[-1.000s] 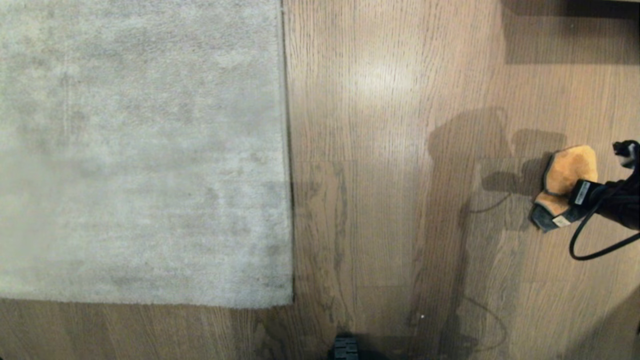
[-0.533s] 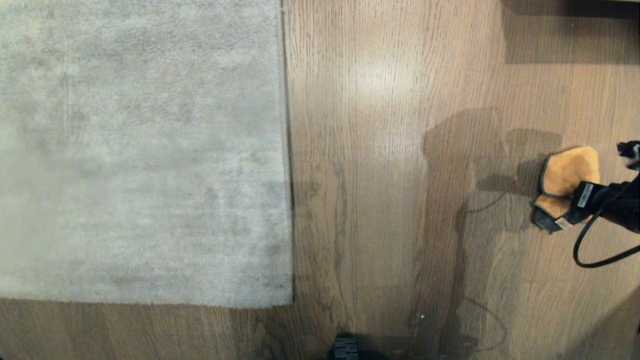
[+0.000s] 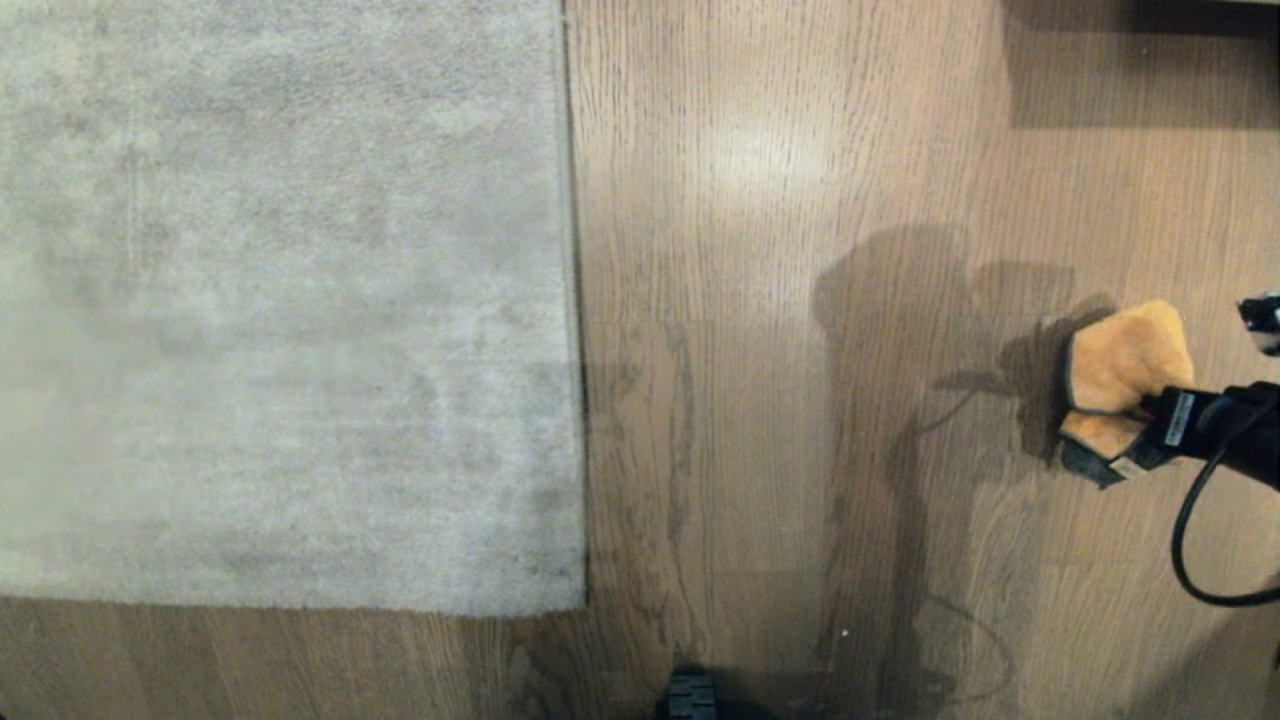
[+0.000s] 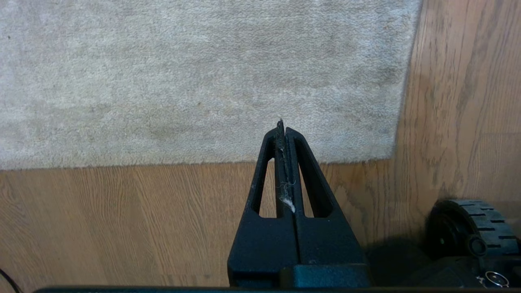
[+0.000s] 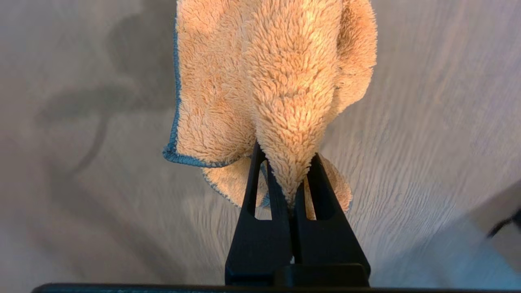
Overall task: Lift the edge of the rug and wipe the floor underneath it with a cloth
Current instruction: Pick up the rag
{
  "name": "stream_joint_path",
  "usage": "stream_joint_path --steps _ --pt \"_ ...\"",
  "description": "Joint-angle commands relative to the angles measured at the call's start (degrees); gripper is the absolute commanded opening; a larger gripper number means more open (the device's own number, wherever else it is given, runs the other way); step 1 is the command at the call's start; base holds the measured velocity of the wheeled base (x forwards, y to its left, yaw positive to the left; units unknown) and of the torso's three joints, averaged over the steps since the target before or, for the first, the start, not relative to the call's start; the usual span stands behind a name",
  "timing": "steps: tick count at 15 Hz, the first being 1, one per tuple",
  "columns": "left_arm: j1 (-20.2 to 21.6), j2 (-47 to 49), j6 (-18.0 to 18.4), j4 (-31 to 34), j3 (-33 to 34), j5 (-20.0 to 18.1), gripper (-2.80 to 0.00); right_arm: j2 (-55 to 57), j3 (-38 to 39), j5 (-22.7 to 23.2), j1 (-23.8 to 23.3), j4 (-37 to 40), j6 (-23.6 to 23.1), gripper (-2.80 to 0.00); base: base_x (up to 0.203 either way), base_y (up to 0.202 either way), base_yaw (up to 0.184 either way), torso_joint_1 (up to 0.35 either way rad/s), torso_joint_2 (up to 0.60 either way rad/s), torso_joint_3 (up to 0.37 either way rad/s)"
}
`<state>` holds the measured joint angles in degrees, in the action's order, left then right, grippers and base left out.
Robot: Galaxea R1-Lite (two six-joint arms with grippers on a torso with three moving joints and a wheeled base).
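The pale grey rug (image 3: 280, 300) lies flat at the left, its straight rug edge (image 3: 575, 300) and near corner (image 3: 583, 605) down on the brown plank floor (image 3: 760, 400). Far to the right my right gripper (image 3: 1140, 425) is shut on the orange fuzzy cloth (image 3: 1125, 365), which bunches out from the jaws above the floor; in the right wrist view the cloth (image 5: 268, 81) fills the space ahead of the gripper (image 5: 287, 162). My left gripper (image 4: 283, 128) is shut and holds nothing, hanging near the rug's near border (image 4: 203, 160). It is outside the head view.
A dark shadowed shape (image 3: 1140, 60) sits at the far right top of the head view. My base's black wheel (image 3: 690, 697) shows at the near edge, and the wheel (image 4: 472, 232) also shows in the left wrist view. A black cable (image 3: 1195, 540) loops off the right arm.
The right gripper with the cloth has shifted slightly nearer and to the left; the cloth now hangs more bunched. The rug and left arm have not moved.
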<state>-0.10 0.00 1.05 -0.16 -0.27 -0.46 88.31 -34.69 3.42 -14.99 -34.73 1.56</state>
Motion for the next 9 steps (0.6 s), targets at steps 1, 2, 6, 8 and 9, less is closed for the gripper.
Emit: stream_joint_path --steps 1,2,6,8,9 --pt "0.01 0.00 0.03 -0.02 0.00 0.00 -2.80 -3.44 3.44 2.19 0.09 -0.56 -4.36 -2.80 0.000 0.000 0.000 0.000 0.00 0.000" --pt "0.01 0.00 0.01 -0.02 0.00 -0.03 -2.80 -4.03 4.99 2.43 0.17 -0.60 -5.93 -2.80 0.000 0.000 0.000 0.000 0.00 0.000" --pt "0.01 0.00 0.01 -0.02 0.00 0.02 -2.80 -6.81 10.06 2.55 1.30 -0.78 -6.82 -2.80 0.000 0.000 0.000 0.000 0.00 0.000" --pt "0.01 0.00 0.01 -0.02 0.00 -0.06 -2.80 -8.73 12.32 2.55 1.67 -0.78 -6.82 -2.80 0.000 0.000 0.000 0.000 0.00 0.000" --pt "0.01 0.00 0.01 -0.02 0.00 0.02 -2.80 -9.59 13.20 2.51 1.83 -0.85 -6.97 -2.80 0.000 0.000 0.000 0.000 0.00 0.000"
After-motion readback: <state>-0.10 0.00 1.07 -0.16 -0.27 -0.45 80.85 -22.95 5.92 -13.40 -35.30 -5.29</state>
